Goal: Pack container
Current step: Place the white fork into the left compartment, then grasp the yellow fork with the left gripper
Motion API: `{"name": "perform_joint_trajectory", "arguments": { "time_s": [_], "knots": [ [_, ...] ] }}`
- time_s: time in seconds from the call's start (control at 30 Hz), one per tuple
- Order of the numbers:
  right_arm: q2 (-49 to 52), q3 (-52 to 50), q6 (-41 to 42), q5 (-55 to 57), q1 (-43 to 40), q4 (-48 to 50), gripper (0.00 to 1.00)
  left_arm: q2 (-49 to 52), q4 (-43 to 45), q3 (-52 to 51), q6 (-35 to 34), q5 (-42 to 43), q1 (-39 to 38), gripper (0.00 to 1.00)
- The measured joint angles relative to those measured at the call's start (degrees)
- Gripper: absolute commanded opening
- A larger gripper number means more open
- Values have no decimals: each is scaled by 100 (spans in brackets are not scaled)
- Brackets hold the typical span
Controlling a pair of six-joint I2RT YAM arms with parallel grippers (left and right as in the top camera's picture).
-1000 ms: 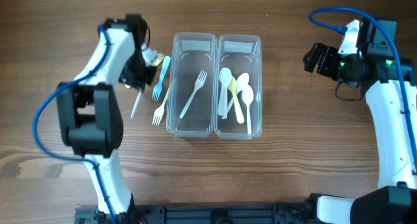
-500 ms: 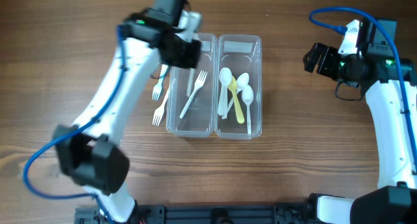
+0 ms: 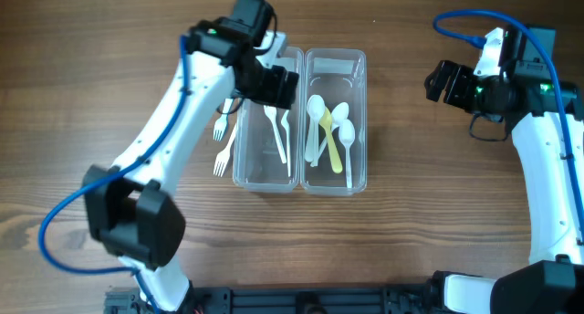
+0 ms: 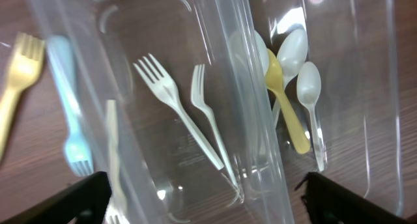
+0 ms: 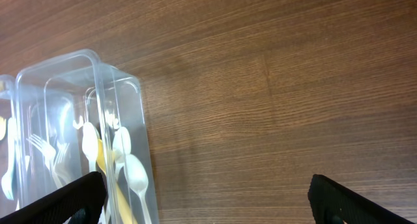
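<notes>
Release of cutlery into the left clear plastic container (image 4: 163,168) is judged to be the step in hand; the left tool (image 4: 212,196) is held over it with fingers wide apart and nothing between them; two white plastic forks (image 4: 186,123) lie on the container floor directly below the tool, close beside each other.

To finish well, the tool should be kept above the container walls, fingers kept apart, as it is swung sideways, so that the thin rim is not caught and the container is not dragged; a light blue plastic fork (image 4: 68,120) and a yellow plastic fork (image 4: 19,61) wait on the wooden surface (image 5: 293,87) beyond the outer wall, on the side of the tool away from the yellow plastic spoon (image 4: 287,113).

Both white forks are laid with their long axes roughly along the container's length, slightly slanted; tines point away from the tool's fingertips, handles run back beneath them.

The right tool (image 5: 208,198) is seen parted and empty, well apart from the containers.
</notes>
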Motion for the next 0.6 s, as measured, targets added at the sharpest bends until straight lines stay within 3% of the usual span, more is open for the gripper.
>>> {"name": "perform_joint_trajectory", "arguments": {
  "time_s": [0.13,0.3,0.4,0.6],
  "knots": [
    [0,0,0,0,0,-2,100,-210,-55,72,621,-55,422,100],
    [0,0,0,0,0,0,100,-186,251,74,1506,-111,1572,77],
    [0,0,0,-2,0,0,100,57,269,79,2406,-151,2203,71],
    [0,0,0,0,0,0,100,1180,273,87,3851,-164,2291,59]
  ]
}}
